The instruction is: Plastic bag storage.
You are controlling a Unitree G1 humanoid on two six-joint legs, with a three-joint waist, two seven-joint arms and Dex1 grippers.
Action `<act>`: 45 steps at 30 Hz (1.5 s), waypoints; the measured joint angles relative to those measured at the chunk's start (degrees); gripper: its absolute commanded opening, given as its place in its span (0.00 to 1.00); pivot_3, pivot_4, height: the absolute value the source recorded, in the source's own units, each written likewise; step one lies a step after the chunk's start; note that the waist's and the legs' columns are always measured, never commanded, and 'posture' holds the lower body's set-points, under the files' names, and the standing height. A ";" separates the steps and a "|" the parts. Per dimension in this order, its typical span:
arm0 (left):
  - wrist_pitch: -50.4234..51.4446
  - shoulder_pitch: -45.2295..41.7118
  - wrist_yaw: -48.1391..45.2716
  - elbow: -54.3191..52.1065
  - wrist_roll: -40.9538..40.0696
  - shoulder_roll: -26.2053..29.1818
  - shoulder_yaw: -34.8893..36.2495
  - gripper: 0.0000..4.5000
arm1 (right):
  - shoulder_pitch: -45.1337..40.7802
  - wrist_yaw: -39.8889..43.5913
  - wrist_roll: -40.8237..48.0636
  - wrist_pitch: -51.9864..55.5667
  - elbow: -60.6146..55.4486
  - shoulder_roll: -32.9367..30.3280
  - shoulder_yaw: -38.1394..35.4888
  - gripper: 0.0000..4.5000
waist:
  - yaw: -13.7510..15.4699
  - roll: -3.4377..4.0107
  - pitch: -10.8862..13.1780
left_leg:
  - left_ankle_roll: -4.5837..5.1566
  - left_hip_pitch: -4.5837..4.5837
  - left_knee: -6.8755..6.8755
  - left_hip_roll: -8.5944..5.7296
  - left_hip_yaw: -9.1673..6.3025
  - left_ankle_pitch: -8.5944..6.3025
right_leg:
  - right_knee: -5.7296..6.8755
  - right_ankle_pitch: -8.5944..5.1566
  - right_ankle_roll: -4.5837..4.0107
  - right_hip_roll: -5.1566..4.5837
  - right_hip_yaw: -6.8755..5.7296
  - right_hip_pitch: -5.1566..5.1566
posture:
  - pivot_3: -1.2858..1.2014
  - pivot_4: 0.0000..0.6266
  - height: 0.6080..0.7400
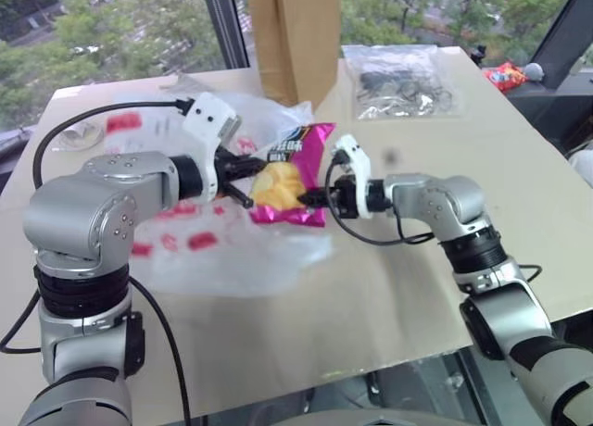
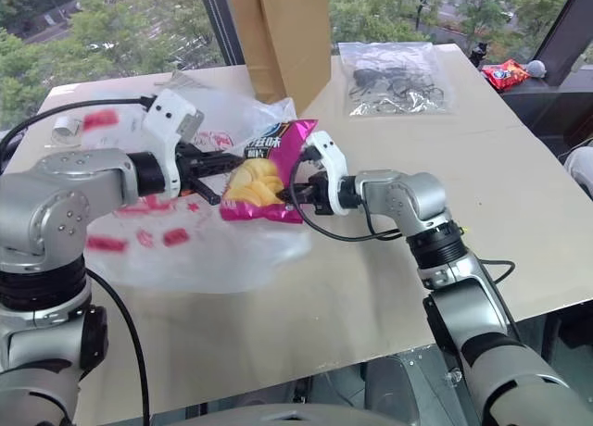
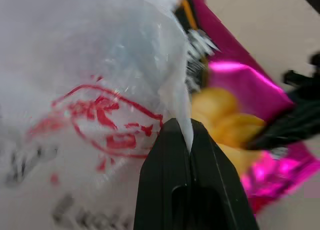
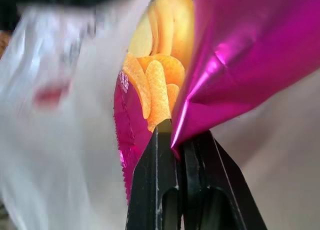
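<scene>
The plastic bag (image 1: pixel 213 241) sprawls across the left of my worktop (image 1: pixel 417 287), in front of the tall brown paper bag (image 1: pixel 296 37). My left gripper (image 3: pixel 191 140) has its jaws pinched shut on a fold of the bag's film at its right edge. My right gripper (image 4: pixel 172 140) has its jaws clamped on the corner of a pink crisp packet (image 1: pixel 295 171), just right of that edge. I judge I should lift the film to open a mouth, then feed the packet in leftward, slowly, without tearing.
</scene>
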 measured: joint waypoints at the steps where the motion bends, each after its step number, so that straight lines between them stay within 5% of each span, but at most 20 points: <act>1: 0.51 -0.67 0.62 0.39 -0.07 -1.11 -0.01 0.00 | -0.13 0.03 -0.54 -0.56 -0.02 0.83 0.09 0.01 | -0.02 0.00 0.00 | 0.00 0.00 0.00 0.00 0.00 0.00 | 0.00 0.00 0.00 0.00 -0.01 0.00 | 0.52 0.24 1.00; 8: -0.70 -3.25 5.16 4.46 0.17 -5.45 0.11 0.00 | -0.02 5.59 -7.36 -6.07 0.25 5.05 10.57 0.01 | -0.36 0.01 0.01 | -0.01 0.02 -0.01 -0.01 0.00 0.00 | 0.01 0.00 0.00 0.02 0.02 -0.02 | 0.52 0.24 1.00; 16: -2.52 -3.26 7.60 5.54 -0.03 -5.73 2.11 0.00 | 0.45 14.53 -11.07 -10.96 1.05 1.80 13.84 0.01 | -0.11 0.01 0.00 | -0.02 0.02 0.01 -0.04 -0.07 0.00 | -0.01 0.00 0.00 -0.01 -0.03 0.00 | 0.52 0.24 1.00; 24: -0.29 -3.06 10.26 1.48 -2.43 -10.94 3.86 0.00 | -5.71 7.56 -20.45 -30.70 29.86 15.25 9.52 0.01 | -1.39 0.02 0.01 | -0.08 0.09 -0.03 -0.05 -0.07 0.03 | 0.04 0.00 -0.01 0.02 0.06 -0.01 | 0.52 0.24 1.00; 27: -0.38 -3.06 10.94 1.51 -2.42 -11.59 3.90 0.00 | -7.05 8.35 -22.06 -35.58 35.84 17.01 8.36 0.19 | -1.44 0.03 0.01 | -0.08 0.08 -0.03 -0.06 -0.09 0.03 | 0.02 0.00 -0.01 0.01 0.05 0.00 | 0.52 0.24 1.00; 29: -1.41 -3.10 11.36 1.94 -2.31 -12.17 3.89 0.00 | -6.27 12.28 -21.89 -35.90 34.25 15.81 7.57 0.45 | -1.44 0.04 0.02 | -0.08 0.06 -0.03 -0.05 -0.15 0.03 | 0.00 0.00 -0.01 0.01 0.00 0.00 | 0.52 0.24 1.00; 35: -5.51 -2.85 12.74 3.76 -1.26 -12.34 4.37 0.00 | 2.93 13.81 -20.31 -27.03 7.94 2.89 2.93 0.98 | -0.93 0.06 0.03 | -0.08 -0.03 0.01 -0.08 -0.28 0.03 | -0.04 0.00 0.00 -0.02 -0.09 -0.01 | 0.52 0.24 1.00; 45: -12.81 -2.06 13.54 9.40 -0.18 -14.13 2.39 0.00 | 18.59 2.20 -13.14 -4.68 -34.44 -11.54 -11.58 0.98 | 0.81 0.08 0.04 | -0.07 -0.04 0.03 -0.21 -0.36 0.03 | -0.06 0.01 0.00 -0.08 -0.01 -0.01 | 0.52 0.24 1.00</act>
